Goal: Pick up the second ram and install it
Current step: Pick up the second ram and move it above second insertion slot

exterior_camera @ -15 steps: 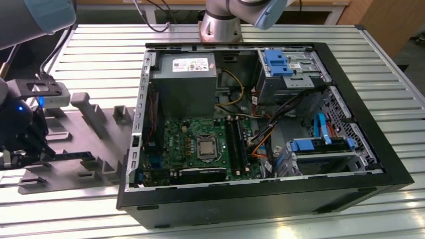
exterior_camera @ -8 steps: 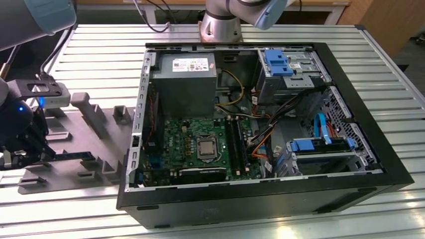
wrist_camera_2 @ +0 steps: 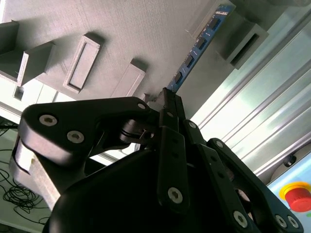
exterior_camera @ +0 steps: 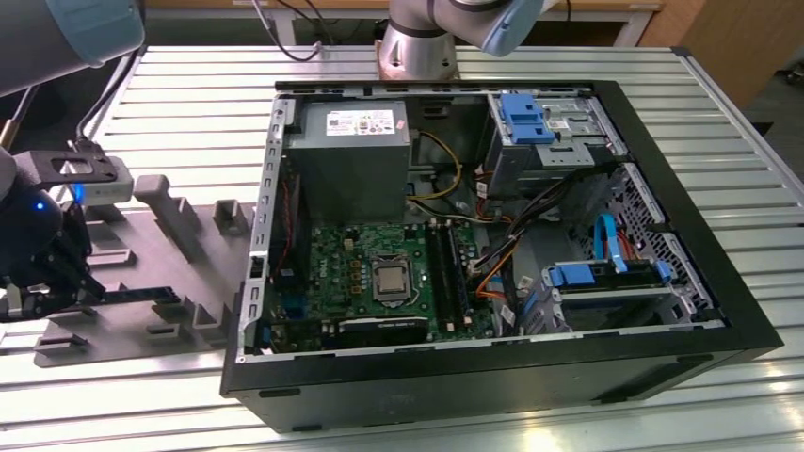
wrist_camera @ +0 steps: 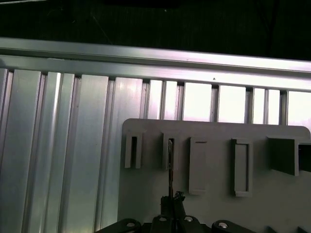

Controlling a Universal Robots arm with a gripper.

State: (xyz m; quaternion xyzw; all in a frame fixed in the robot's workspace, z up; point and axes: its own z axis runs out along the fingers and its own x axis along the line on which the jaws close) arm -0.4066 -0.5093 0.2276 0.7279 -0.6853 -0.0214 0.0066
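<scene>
Exterior view gives you the slatted metal table (exterior_camera: 741, 122), the open PC case (exterior_camera: 503, 386) on it, and the grey tray (exterior_camera: 138, 268) toward the exterior view's left. Second wrist view shows you the gripper (wrist_camera_2: 164, 97) clamped on the ram (wrist_camera_2: 197, 48). First wrist view has the ram edge-on in a tray slot.

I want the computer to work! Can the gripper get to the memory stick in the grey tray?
Probably yes. The gripper is right at one end of the memory stick, and nothing stands between them on the grey tray.
</scene>
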